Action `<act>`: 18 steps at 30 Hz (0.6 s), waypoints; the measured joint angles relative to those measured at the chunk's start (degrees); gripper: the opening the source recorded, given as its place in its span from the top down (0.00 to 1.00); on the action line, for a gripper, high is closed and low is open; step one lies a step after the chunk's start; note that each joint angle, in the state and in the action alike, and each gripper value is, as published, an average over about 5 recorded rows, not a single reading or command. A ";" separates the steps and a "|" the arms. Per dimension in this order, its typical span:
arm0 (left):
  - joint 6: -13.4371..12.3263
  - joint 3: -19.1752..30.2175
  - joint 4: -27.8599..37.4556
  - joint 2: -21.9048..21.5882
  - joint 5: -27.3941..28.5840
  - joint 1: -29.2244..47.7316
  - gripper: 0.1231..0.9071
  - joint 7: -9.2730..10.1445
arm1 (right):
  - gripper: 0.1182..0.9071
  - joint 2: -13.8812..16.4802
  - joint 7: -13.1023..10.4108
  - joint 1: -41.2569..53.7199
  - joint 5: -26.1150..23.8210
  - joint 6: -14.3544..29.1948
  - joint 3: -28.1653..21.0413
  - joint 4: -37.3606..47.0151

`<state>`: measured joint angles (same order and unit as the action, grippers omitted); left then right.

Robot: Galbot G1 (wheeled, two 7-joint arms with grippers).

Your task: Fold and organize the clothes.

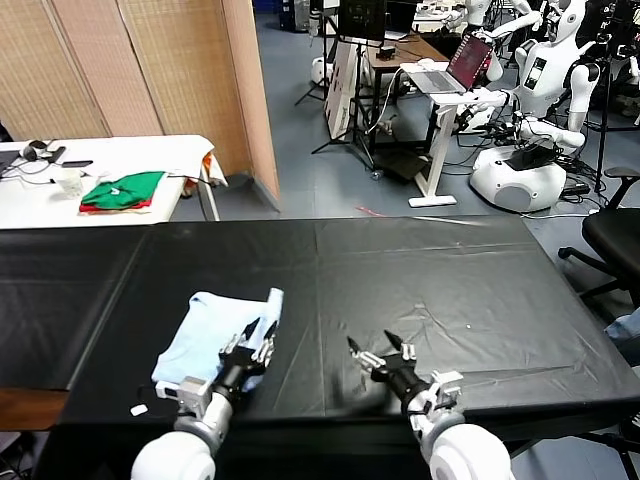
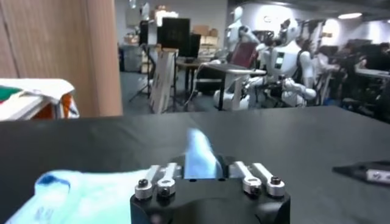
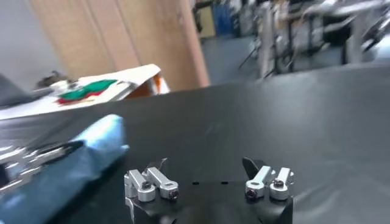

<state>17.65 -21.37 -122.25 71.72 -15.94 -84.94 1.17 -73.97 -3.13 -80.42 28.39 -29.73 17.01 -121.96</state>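
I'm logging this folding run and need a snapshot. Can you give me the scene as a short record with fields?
garment: pale blue T-shirt, folded into a compact bundle on the black table, near its front left
left end effector: open, at the bundle's right edge, one fold of cloth standing up between its fingers
right end effector: open, empty, low over bare table, apart from the shirt
background: green and red clothes on a white side table
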 joint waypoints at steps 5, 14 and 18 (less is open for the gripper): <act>-2.78 -2.30 0.12 -3.06 -1.06 0.15 0.04 -1.28 | 0.00 0.48 -2.00 3.74 5.28 -1.81 -3.93 1.89; -6.11 -8.49 0.71 -7.65 0.79 -1.60 0.00 -1.20 | 0.00 -2.35 -4.80 10.40 10.39 -1.87 -12.76 8.38; -6.77 -11.83 0.23 -8.37 0.44 -3.12 0.00 -1.06 | 0.02 -3.89 -6.05 11.63 10.77 -1.61 -15.34 11.92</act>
<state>10.88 -33.20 -122.01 63.35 -15.50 -88.06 0.11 -77.86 -9.18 -68.79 39.17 -31.34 1.67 -110.04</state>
